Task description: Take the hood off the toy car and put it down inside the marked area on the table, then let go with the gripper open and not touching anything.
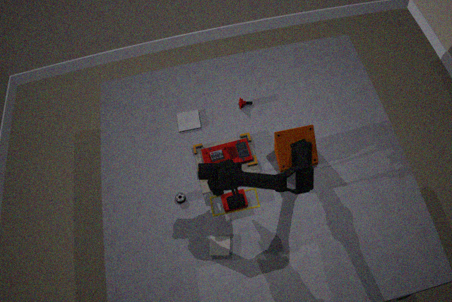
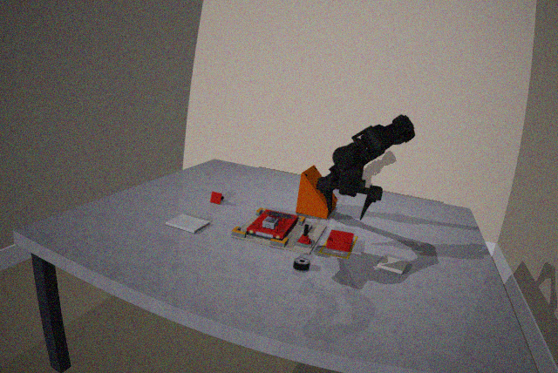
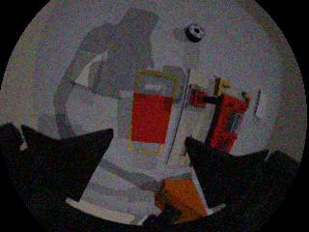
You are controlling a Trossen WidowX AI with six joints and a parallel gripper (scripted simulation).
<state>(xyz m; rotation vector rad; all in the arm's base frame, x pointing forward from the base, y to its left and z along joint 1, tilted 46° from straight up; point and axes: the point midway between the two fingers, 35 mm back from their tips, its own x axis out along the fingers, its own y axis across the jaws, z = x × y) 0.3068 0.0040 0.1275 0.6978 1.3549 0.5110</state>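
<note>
The red hood (image 1: 224, 202) (image 2: 340, 240) (image 3: 153, 118) lies flat on the table within the yellow outline of the marked area (image 1: 211, 206) (image 2: 352, 247) (image 3: 158, 73), its long sides close to the line. The toy car (image 1: 226, 151) (image 2: 279, 225) (image 3: 232, 103) is red and sits between yellow corner brackets on a pale board, with a grey engine block showing. My gripper (image 2: 346, 215) (image 3: 150, 137) is open and empty, raised above the hood with a gap below its fingertips. In the top view it partly covers the hood.
A red and black piece (image 2: 304, 238) (image 3: 197, 98) stands on the board beside the car. Another (image 1: 241, 102) (image 2: 216, 198) lies farther off. A black and white wheel (image 1: 180, 197) (image 2: 301, 263) (image 3: 194, 32) and two pale tiles (image 1: 188, 121) (image 1: 219, 245) lie around. The orange arm mount (image 2: 309, 198) stands behind.
</note>
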